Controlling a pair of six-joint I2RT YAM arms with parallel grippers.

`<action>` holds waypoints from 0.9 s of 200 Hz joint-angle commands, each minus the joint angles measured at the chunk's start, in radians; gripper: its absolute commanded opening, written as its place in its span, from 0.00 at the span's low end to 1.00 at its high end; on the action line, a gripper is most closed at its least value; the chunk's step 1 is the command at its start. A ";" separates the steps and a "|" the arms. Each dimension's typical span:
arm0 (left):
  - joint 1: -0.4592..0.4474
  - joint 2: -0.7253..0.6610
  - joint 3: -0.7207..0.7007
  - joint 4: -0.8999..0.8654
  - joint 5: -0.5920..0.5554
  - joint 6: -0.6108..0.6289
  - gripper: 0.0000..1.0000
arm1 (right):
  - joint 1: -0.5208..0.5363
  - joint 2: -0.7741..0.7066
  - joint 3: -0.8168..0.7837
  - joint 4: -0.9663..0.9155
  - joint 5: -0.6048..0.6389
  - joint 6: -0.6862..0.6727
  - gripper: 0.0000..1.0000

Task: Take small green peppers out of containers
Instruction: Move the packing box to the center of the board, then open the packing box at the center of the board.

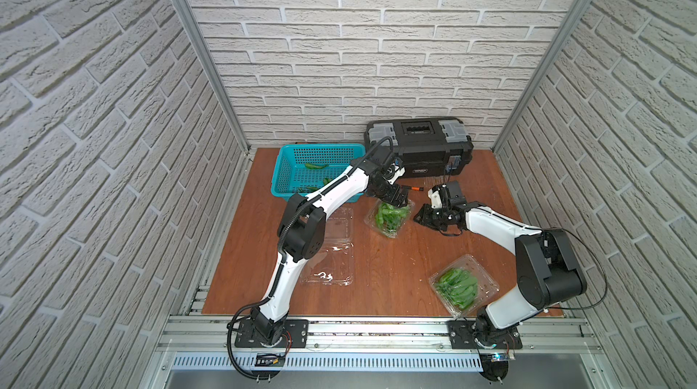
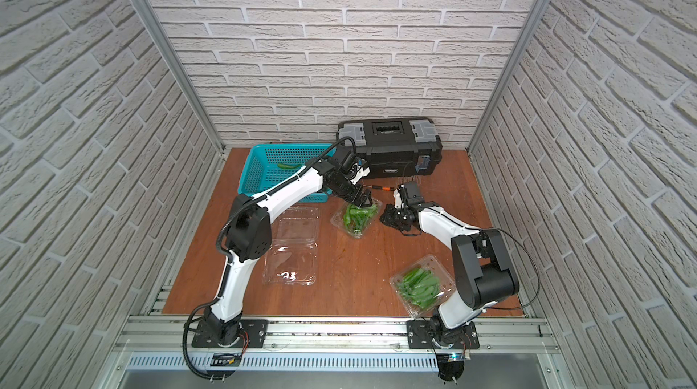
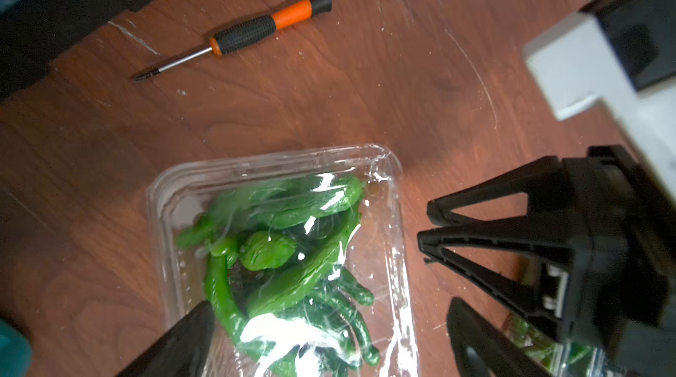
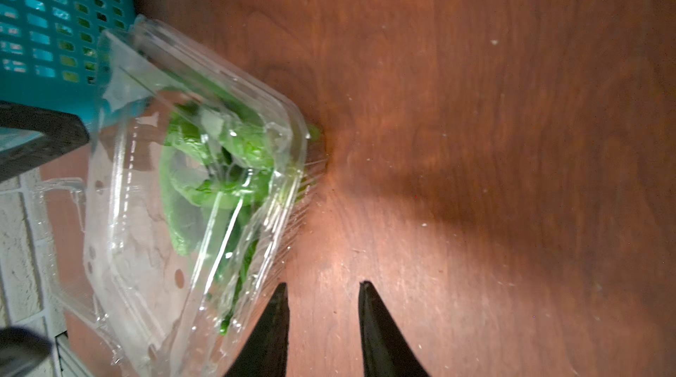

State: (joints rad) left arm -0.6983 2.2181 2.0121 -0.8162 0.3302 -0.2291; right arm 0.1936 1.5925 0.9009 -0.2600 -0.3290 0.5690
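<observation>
Three clear containers lie on the wooden table. The middle one [image 1: 388, 219] [image 2: 354, 219] [image 3: 278, 247] [image 4: 205, 181] holds small green peppers [image 3: 292, 276] seen through the plastic. My left gripper [image 1: 398, 200] [image 2: 360, 200] [image 3: 325, 338] is open wide, its fingers straddling this container's far end. My right gripper [image 1: 420, 215] [image 2: 386, 217] [image 4: 323, 285] is low beside the same container's right edge, open, with bare table between its fingers. A second full container [image 1: 462, 285] [image 2: 420, 285] lies front right. An opened, empty one [image 1: 332, 247] [image 2: 292, 247] lies left of centre.
A teal basket [image 1: 320, 146] [image 2: 260, 149] at the back left holds a few peppers [image 1: 315, 166]. A black toolbox [image 1: 418, 145] [image 2: 390, 145] stands against the back wall. An orange-and-black screwdriver [image 3: 248, 29] lies between the toolbox and the middle container.
</observation>
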 commanded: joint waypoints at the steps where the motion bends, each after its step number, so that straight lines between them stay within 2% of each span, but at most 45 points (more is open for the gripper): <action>1: -0.008 0.002 0.028 -0.083 -0.059 0.055 0.98 | 0.005 -0.009 -0.032 0.080 -0.078 0.019 0.34; 17: -0.006 -0.013 0.010 -0.087 -0.080 0.064 0.98 | 0.014 -0.010 -0.046 0.109 -0.100 0.023 0.33; 39: 0.008 -0.036 -0.035 -0.051 -0.042 0.040 0.98 | 0.027 0.005 -0.050 0.126 -0.115 0.029 0.33; 119: 0.013 -0.035 -0.056 -0.037 -0.040 0.021 0.98 | 0.046 -0.011 -0.068 0.165 -0.111 0.050 0.33; 180: 0.009 -0.039 -0.059 -0.048 -0.030 0.043 0.98 | 0.074 0.077 -0.082 0.277 -0.123 0.126 0.33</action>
State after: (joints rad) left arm -0.6941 2.2040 1.9713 -0.8444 0.2924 -0.2012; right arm 0.2489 1.6352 0.8383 -0.0780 -0.4412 0.6472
